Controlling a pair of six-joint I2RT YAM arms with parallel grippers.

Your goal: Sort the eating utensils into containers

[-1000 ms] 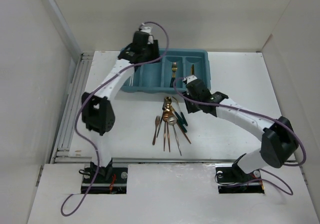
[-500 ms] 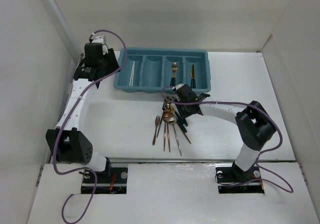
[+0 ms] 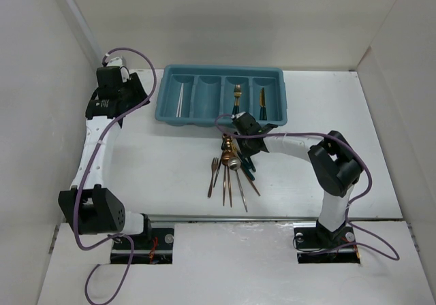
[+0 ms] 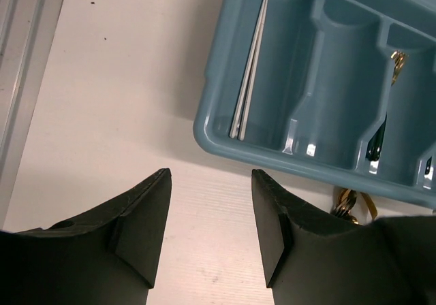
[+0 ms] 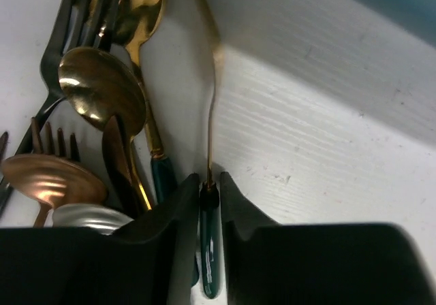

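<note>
Evidently the right claw [image 5: 210,182] clamps a green-handled utensil [image 5: 210,250]; lifting may snag the spoon [image 5: 102,90] just left, while the left claw [image 4: 211,223] stands apart.

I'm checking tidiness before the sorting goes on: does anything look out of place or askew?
Only the unsorted utensils: they lie heaped, crossing one another, just in front of the tray. Nothing looks spilled or damaged.

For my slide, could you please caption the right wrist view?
Right gripper clamped on a green-handled utensil beside the cutlery pile.
</note>
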